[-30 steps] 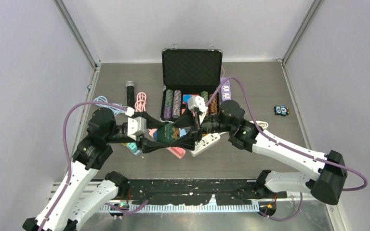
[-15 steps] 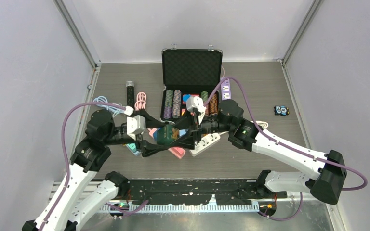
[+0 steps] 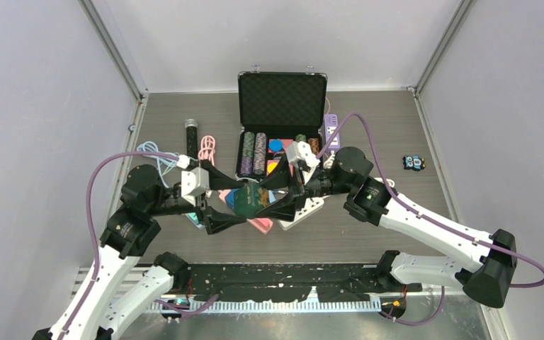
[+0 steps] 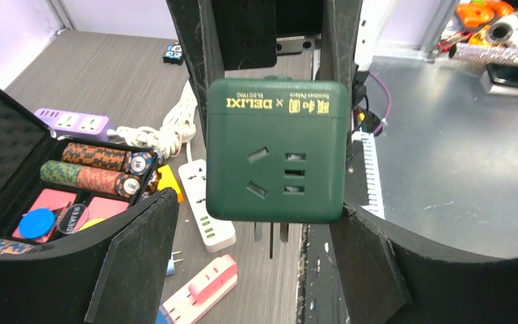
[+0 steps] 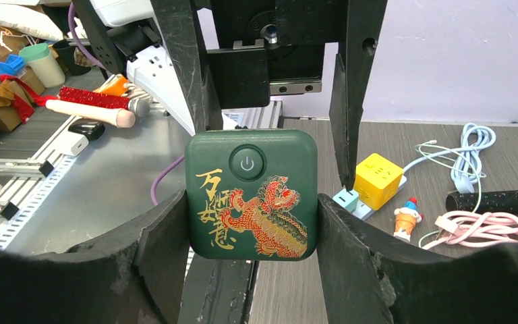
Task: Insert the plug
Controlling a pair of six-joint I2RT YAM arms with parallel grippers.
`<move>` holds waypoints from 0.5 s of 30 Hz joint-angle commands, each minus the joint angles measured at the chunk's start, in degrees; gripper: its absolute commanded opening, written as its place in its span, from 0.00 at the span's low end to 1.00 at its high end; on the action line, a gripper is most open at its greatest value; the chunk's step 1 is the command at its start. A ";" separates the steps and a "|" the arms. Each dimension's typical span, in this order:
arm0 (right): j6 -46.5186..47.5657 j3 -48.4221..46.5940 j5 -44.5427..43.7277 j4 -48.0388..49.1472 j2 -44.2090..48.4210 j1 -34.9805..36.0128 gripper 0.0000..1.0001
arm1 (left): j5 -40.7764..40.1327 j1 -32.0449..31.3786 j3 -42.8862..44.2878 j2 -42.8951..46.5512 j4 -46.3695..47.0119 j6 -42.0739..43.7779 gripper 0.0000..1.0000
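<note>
Right gripper [image 5: 250, 209] pinches the green plug [image 4: 276, 148]; left gripper [image 4: 253, 206] stands spread around it. I should square the prongs [image 4: 270, 236] over the strip [image 4: 208, 206] first, then press straight down.

Left gripper [image 4: 256, 206]: I see it spread wider, off the green adapter [image 4: 276, 148].
Right gripper [image 5: 251, 202]: narrower, now clamping it.
</note>
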State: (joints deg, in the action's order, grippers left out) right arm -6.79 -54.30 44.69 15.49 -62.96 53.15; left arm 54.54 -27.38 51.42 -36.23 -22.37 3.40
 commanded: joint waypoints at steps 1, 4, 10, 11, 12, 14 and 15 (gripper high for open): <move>-0.79 -0.45 1.17 3.95 0.14 0.12 0.05 | 3.07 -0.05 0.39 -1.13 7.18 -6.18 0.82; -0.77 -0.50 1.10 3.89 -0.25 0.09 0.05 | 4.38 -0.05 -0.18 -0.91 8.08 -6.93 0.84; -0.57 -0.54 0.88 4.00 -0.44 0.14 0.05 | 4.70 -0.05 -0.79 -1.14 7.97 -6.88 0.55; -0.58 -0.54 0.95 4.09 -0.46 0.12 0.05 | 4.51 -0.05 -0.72 -1.31 7.72 -6.54 0.45; -0.48 -0.54 1.07 4.14 -0.44 0.12 0.05 | 4.30 -0.05 -0.59 -1.52 7.55 -6.08 0.31; -0.05 -0.56 0.76 4.11 -0.50 0.12 0.06 | 3.81 -0.05 -0.08 -2.08 7.16 -5.40 0.02; 0.25 -0.64 0.71 3.54 -0.54 0.16 0.08 | 3.34 -0.05 0.37 -2.42 6.53 -4.92 0.00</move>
State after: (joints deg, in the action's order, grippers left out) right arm -7.01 -54.24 44.73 15.81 -63.81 52.82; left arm 58.22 -27.38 50.85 -37.41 -17.34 -2.76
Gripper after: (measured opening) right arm 0.650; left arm 0.512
